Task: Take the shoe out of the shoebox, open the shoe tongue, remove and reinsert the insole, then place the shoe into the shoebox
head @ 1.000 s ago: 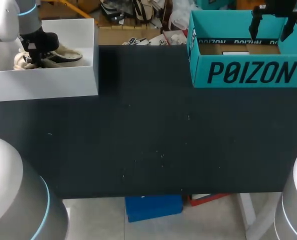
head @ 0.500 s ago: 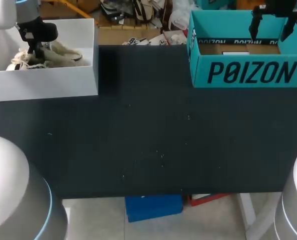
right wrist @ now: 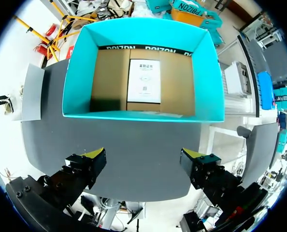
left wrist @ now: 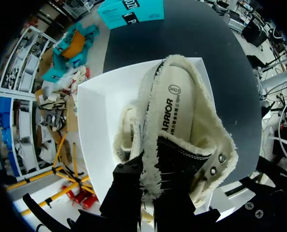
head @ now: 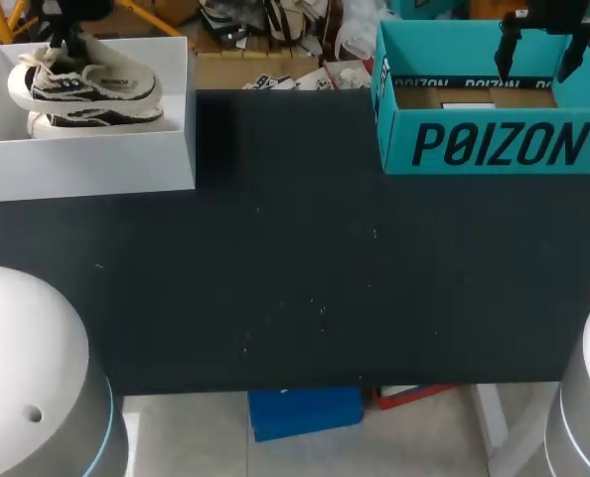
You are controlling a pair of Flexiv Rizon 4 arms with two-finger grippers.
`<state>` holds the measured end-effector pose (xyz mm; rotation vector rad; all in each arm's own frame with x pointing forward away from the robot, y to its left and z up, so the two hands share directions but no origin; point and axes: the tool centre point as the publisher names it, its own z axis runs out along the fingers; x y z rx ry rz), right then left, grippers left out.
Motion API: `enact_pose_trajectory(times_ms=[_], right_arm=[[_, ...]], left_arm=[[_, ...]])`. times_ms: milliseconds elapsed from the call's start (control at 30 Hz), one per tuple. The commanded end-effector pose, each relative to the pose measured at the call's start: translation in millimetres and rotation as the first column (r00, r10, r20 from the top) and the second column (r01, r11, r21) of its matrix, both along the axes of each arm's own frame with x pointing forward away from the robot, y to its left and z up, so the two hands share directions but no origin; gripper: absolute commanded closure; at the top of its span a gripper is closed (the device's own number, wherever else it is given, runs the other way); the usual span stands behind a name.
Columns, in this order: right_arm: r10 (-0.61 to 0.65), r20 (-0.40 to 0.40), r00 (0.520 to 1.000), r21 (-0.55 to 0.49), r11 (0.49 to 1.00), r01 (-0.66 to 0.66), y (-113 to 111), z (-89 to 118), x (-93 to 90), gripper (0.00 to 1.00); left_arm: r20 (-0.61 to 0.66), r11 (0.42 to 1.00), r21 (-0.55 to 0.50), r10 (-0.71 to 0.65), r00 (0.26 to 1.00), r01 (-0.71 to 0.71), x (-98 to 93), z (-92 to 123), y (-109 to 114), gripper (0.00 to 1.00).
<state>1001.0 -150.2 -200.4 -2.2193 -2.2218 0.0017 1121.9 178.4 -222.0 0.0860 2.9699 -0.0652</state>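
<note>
The shoe (left wrist: pixel 182 121) is held over the white box (left wrist: pixel 97 125), clamped between the fingers of the left gripper (left wrist: pixel 150 188), seemingly by its fleecy collar, the tips being hidden. A second shoe (left wrist: pixel 125 130) is seen lying in the box. The right gripper (right wrist: pixel 143 157) is spread wide, with nothing in it, above the teal box (right wrist: pixel 76 72).

Bright even light; soft shadows
</note>
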Motion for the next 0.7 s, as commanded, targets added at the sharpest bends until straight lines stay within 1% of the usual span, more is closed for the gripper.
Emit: enact_pose_trajectory(times_ms=[33, 67, 167, 267, 367, 400, 500, 700], right_arm=[[-0.001, 0.0, 1.0, 0.0, 1.0, 0.001, 0, 0, -0.2, 0.0], [-0.001, 0.0, 1.0, 0.0, 1.0, 0.001, 0, 0, -0.2, 0.0], [-0.001, 0.0, 1.0, 0.0, 1.0, 0.001, 0, 0, -0.2, 0.0], [-0.001, 0.0, 1.0, 0.0, 1.0, 0.001, 0, 0, -0.2, 0.0], [-0.001, 0.0, 1.0, 0.0, 1.0, 0.001, 0, 0, -0.2, 0.0], [-0.001, 0.0, 1.0, 0.0, 1.0, 0.001, 0, 0, -0.2, 0.0], [-0.001, 0.0, 1.0, 0.0, 1.0, 0.001, 0, 0, -0.2, 0.0], [-0.001, 0.0, 1.0, 0.0, 1.0, 0.001, 0, 0, -0.2, 0.0]], left_arm=[[0.039, 1.0, 0.004, 0.001, 0.999, -0.001, -33.3, 64, -22, 1.0], [0.049, 1.0, 0.016, 0.001, 0.999, -0.002, -37.1, 68, -29, 1.0], [0.054, 1.0, 0.002, 0.009, 0.998, -0.01, -53.0, 77, -54, 1.0], [0.052, 1.0, -0.014, 0.018, 0.998, -0.017, -68.6, 79, -79, 1.0], [0.044, 0.999, -0.03, 0.017, 0.999, -0.015, -89.0, 80, -114, 1.0], [0.045, 0.999, -0.033, 0.019, 0.999, -0.018, -92.8, 80, -121, 1.0], [0.038, 0.999, -0.044, 0.023, 0.999, -0.021, -111.2, 77, -159, 1.0], [-0.001, 0.997, -0.067, 0.025, 1.0, -0.025, -138.8, 61, -226, 1.0]])
